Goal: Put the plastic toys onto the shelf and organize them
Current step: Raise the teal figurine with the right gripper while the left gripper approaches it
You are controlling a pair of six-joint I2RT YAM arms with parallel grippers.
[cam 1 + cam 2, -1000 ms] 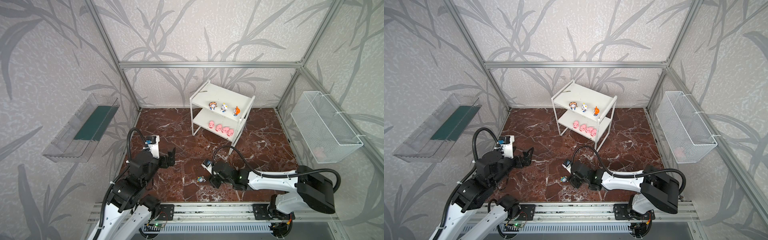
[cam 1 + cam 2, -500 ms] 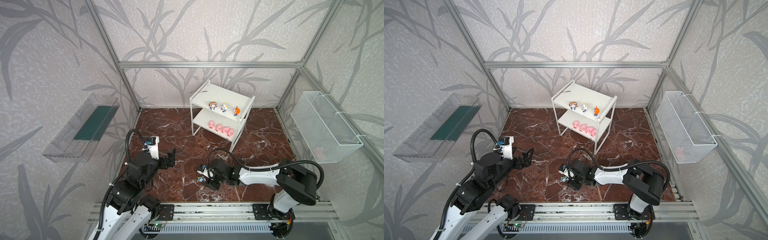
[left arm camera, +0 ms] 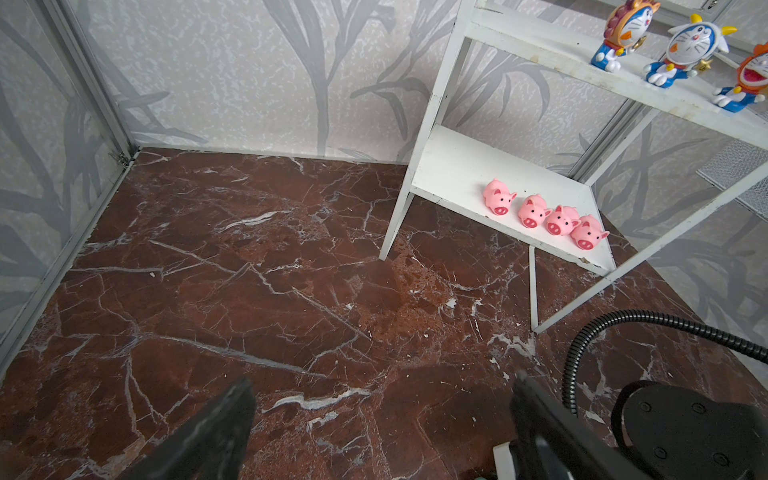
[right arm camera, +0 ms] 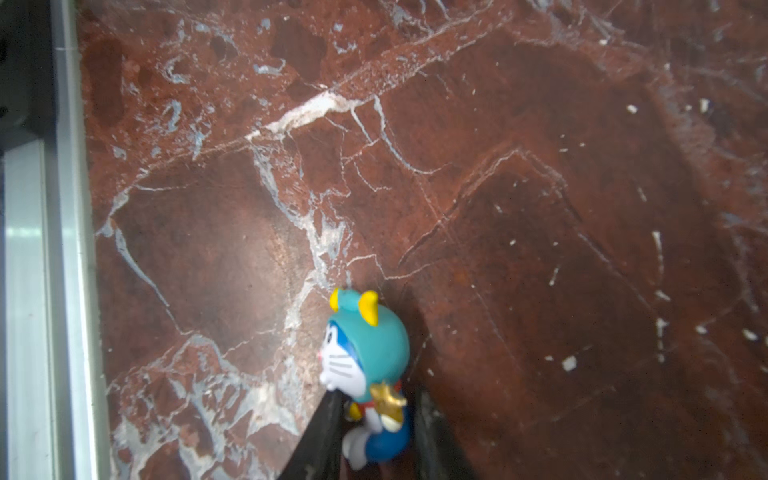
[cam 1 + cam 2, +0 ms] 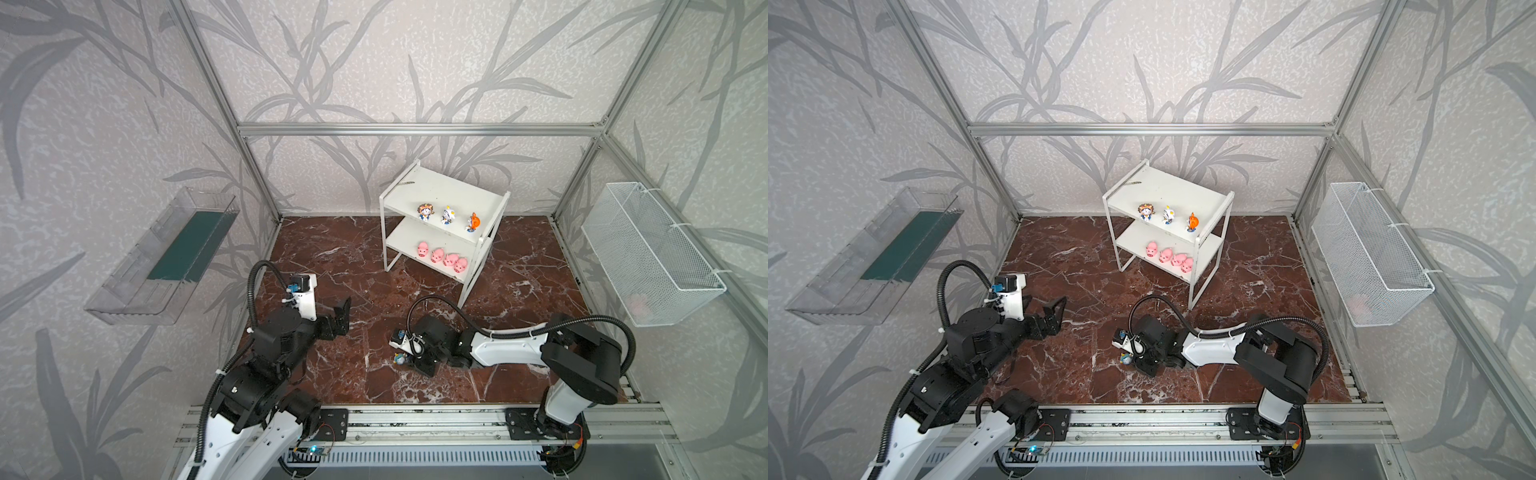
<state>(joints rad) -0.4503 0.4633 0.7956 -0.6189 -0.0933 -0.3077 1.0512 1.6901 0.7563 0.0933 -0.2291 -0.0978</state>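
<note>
A blue-white figurine with a teal hood (image 4: 365,349) sits between the fingers of my right gripper (image 4: 376,415), which is shut on its body low at the marble floor; in both top views it shows at the gripper's tip (image 5: 400,358) (image 5: 1124,359). The white shelf (image 5: 440,193) (image 3: 453,166) stands at the back. Three figurines (image 5: 448,215) stand on its top board and several pink pigs (image 5: 442,257) (image 3: 544,214) line its lower board. My left gripper (image 5: 340,318) (image 3: 382,382) hovers open and empty over the floor at the left.
A clear tray (image 5: 166,257) hangs on the left wall. A white wire basket (image 5: 648,253) hangs on the right wall, with something pink inside it. The right arm's black cable (image 3: 623,328) loops near the shelf's front leg. An aluminium rail (image 4: 45,291) edges the floor.
My right gripper moved left to the teal figurine on the floor and closed on it. The left arm has stayed still.
</note>
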